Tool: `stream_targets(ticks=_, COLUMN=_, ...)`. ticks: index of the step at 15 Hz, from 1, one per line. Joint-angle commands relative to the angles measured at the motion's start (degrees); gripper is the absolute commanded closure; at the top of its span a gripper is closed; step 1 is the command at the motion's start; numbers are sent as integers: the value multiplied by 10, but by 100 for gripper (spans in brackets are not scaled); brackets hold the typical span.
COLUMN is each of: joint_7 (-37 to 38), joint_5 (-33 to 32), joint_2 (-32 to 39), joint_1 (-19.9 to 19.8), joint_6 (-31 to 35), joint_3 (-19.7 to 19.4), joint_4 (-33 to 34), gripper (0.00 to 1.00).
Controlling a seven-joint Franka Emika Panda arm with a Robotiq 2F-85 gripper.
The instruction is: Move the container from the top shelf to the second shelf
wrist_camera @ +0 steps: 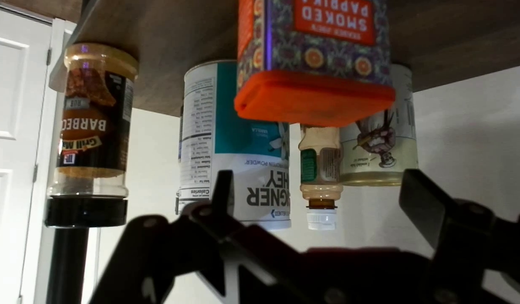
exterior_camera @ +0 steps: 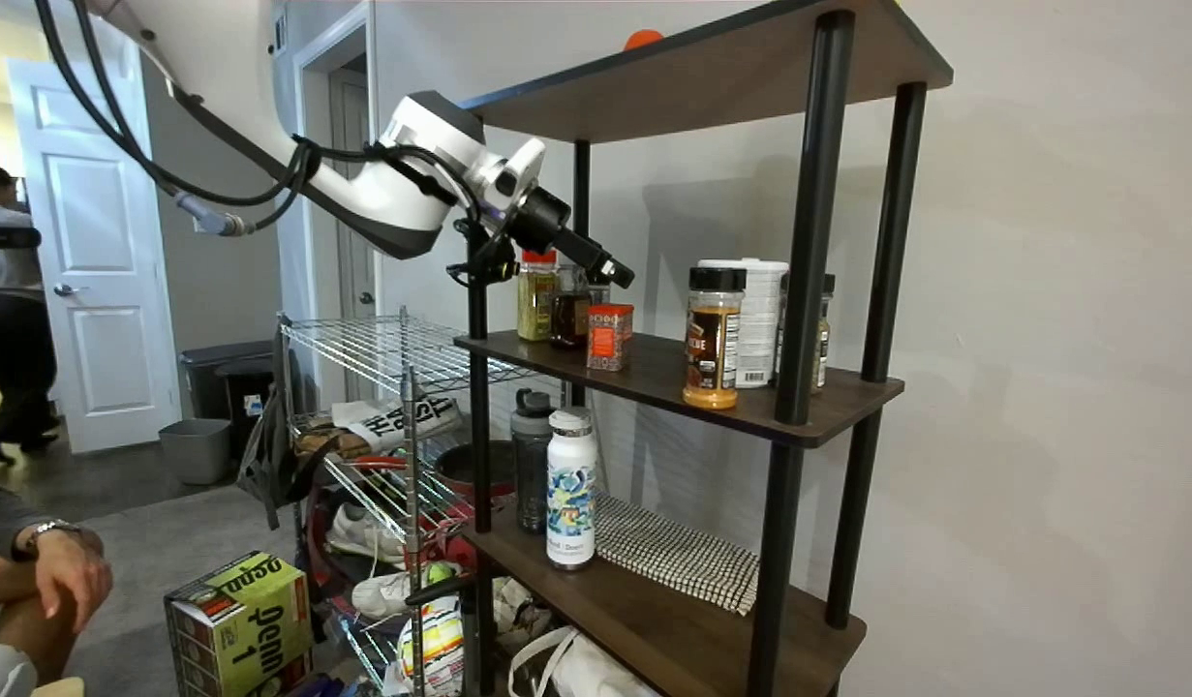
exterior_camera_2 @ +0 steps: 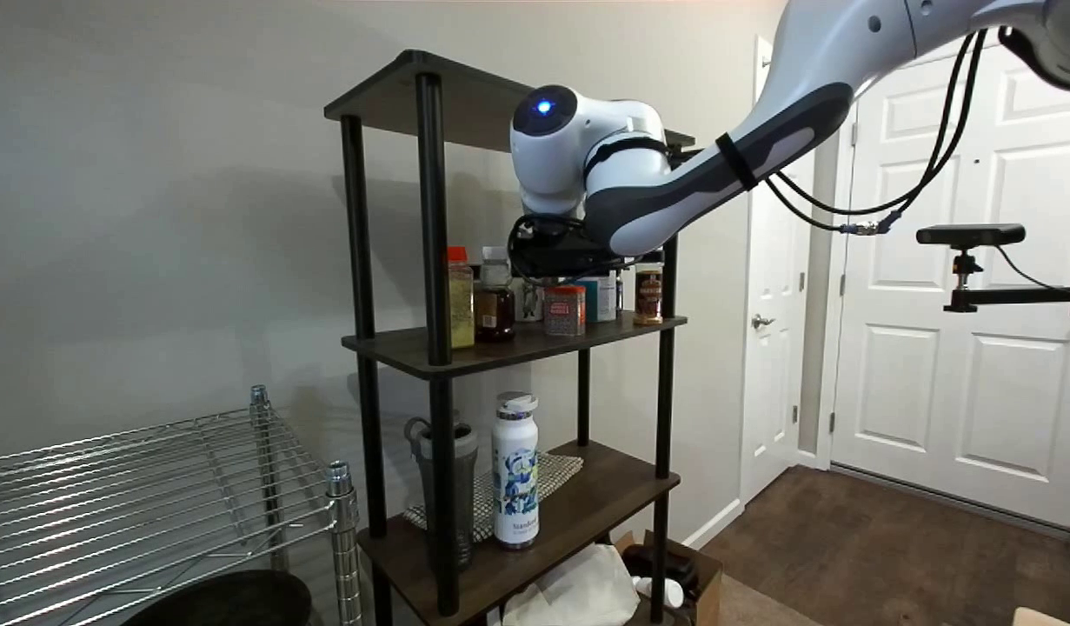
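Observation:
The container (exterior_camera: 610,337) is a small boxy tin with an orange-red lid, labelled smoked paprika. It stands upright near the front edge of the second shelf (exterior_camera: 656,366) and shows in both exterior views (exterior_camera_2: 565,310). In the wrist view, which is upside down, the tin (wrist_camera: 314,97) is at top centre. My gripper (exterior_camera: 617,273) is just above the tin, apart from its lid. In the wrist view the fingers (wrist_camera: 317,185) are wide apart with nothing held. The top shelf (exterior_camera: 712,73) is above the gripper. A rounded orange thing (exterior_camera: 643,39) shows over its edge, mostly hidden.
On the second shelf stand a barbecue jar (exterior_camera: 714,339), a white protein tub (wrist_camera: 251,190), an amber bottle (exterior_camera: 569,318) and a red-capped jar (exterior_camera: 536,300). Black posts (exterior_camera: 813,213) stand at the rack's corners. The lower board holds a white bottle (exterior_camera: 570,489) and a mat (exterior_camera: 673,552).

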Motion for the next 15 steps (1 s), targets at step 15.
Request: stream_targets(ticks=15, joint_7=-22, joint_5=42, joint_2=-108, joint_1=22, joint_6=-50, joint_3=9, joint_4=-80, gripper=0)
